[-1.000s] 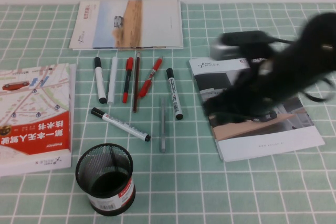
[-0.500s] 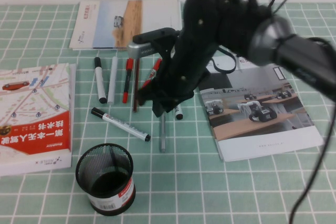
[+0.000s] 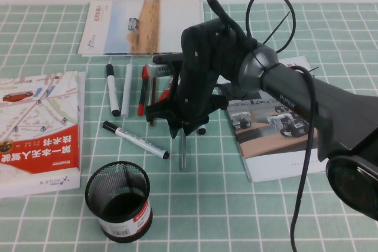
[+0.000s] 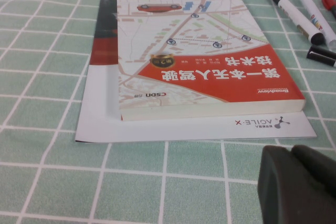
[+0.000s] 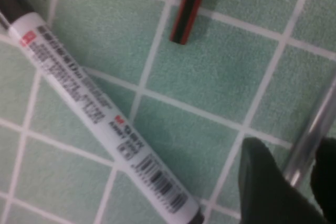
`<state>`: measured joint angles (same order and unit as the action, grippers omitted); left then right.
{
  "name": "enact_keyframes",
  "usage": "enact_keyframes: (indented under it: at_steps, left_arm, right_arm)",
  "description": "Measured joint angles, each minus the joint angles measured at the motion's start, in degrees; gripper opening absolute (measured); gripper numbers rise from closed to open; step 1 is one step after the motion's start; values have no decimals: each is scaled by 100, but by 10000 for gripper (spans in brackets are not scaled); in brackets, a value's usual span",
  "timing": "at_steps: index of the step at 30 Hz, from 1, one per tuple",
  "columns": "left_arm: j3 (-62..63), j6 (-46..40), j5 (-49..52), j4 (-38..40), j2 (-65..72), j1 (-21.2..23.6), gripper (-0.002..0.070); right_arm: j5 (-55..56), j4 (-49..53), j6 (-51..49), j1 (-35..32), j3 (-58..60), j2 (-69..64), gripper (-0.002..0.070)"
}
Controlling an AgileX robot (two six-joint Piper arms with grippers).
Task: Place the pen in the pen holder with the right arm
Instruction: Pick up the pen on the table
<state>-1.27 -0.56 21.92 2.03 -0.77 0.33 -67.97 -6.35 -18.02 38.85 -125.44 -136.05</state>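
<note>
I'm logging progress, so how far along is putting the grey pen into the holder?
Early. Done: the right gripper has reached the pen, its open fingers straddling the barrel. In hand: closing on the pen, which lies on the table. Left: lift it and drop it into the empty pen holder. The left gripper sits parked beside the red book.

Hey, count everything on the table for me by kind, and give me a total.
White markers with black caps: 3
Red pens: 2
White pen: 1
Grey pen: 1
Dark thin pen: 1
Books and booklets: 4
Pen holder: 1
Total: 13
Right gripper is over the grey pen; left gripper sits near the red book.
</note>
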Motion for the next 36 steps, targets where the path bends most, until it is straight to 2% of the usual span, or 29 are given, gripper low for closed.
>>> enact_keyframes:
  at_steps: [15,18,22,29,33,36]
  left_arm:
    - [0,0,0,0,0,0,-4]
    - [0,0,0,0,0,0,-4]
    - [0,0,0,0,0,0,-4]
    - [0,0,0,0,0,0,-4]
    - [0,0,0,0,0,0,-4]
    - [0,0,0,0,0,0,-4]
  right_arm:
    - [-94,220,-158,-1,-49,-192,197]
    - [-119,235,-158,-1,-62,-190,160]
    - [-148,284,-158,-1,-62,-203,51]
    - [-168,375,-68,13,-50,-164,50]
    - [-169,635,31,74,411,327,50]
    - [393,681,79,131,1293,1228,50]
